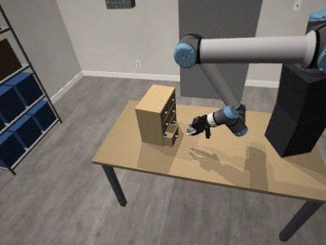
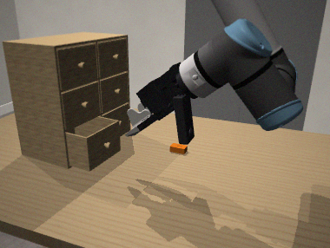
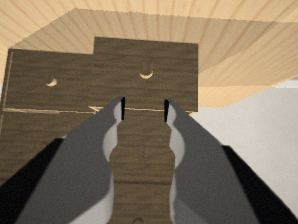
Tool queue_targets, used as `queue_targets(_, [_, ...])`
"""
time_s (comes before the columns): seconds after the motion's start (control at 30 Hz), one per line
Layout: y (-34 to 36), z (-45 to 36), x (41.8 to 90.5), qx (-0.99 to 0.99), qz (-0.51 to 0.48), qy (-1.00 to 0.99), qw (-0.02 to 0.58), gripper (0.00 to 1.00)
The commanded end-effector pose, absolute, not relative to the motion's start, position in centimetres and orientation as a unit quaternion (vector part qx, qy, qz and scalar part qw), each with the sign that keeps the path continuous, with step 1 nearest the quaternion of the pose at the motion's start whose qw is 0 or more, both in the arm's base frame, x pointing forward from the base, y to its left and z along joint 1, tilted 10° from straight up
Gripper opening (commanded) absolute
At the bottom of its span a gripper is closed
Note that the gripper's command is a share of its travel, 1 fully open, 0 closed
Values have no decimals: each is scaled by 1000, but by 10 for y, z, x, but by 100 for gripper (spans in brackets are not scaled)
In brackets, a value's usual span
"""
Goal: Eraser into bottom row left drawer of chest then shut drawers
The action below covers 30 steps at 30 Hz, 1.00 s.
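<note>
The wooden chest (image 2: 69,95) stands upright at the table's left, with two columns of drawers. Its bottom left drawer (image 2: 93,143) is pulled partway out; the other drawers are shut. The orange eraser (image 2: 178,148) lies on the table, to the right of the open drawer and apart from it. My gripper (image 2: 132,123) hovers just right of the open drawer, above the table and left of the eraser. Its fingers are almost shut, with a narrow gap and nothing between them. The wrist view shows the fingers pointing at the drawer fronts (image 3: 146,75).
The chest also shows in the top view (image 1: 156,115) near the table's far left edge. The robot's dark base (image 1: 300,111) stands at the right. A shelf with blue bins (image 1: 19,111) stands on the floor to the left.
</note>
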<state>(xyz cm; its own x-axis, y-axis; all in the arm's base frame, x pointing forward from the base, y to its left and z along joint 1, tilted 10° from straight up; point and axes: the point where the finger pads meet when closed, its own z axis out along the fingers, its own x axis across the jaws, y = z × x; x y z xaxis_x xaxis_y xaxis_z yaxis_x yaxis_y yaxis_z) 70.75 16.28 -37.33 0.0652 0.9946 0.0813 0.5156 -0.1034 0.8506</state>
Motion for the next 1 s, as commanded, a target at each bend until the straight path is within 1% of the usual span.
queue_targets(0.0, [164, -387, 720, 650, 360, 582, 332, 20])
queue_targets(0.5, [164, -415, 749, 650, 360, 582, 332, 20])
queue_targets(0.97, [164, -421, 755, 650, 360, 581, 332, 20])
